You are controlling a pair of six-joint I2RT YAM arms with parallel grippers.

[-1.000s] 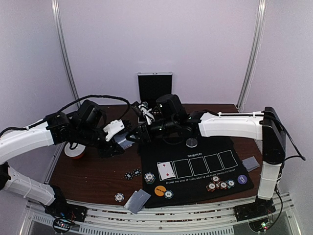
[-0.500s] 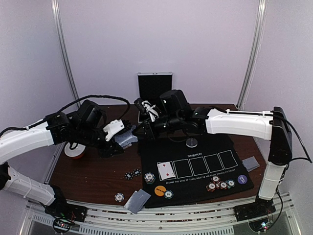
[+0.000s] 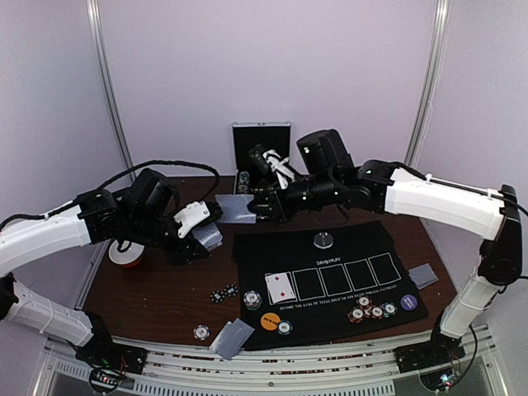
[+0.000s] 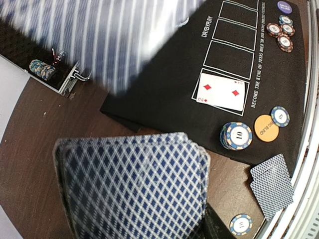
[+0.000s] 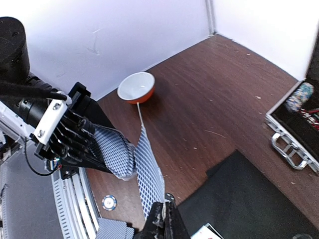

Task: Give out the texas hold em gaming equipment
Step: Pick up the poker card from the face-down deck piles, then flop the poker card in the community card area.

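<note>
From above, the left gripper has its jaws part-way apart, clamped on the thick stack of blue diamond-backed playing cards above the brown wooden counter. The right gripper has its jaws closed on one blue-backed card, held in the air just beyond the stack, short of the black felt mat. The left wrist view shows the stack slightly fanned, the single card a blur overhead. The right wrist view shows that card at a slant and bowing, pinched at one end. It looks light, thin, flexible and slick, so a short-edge pinch suits; a loose one could let it slide.
</note>
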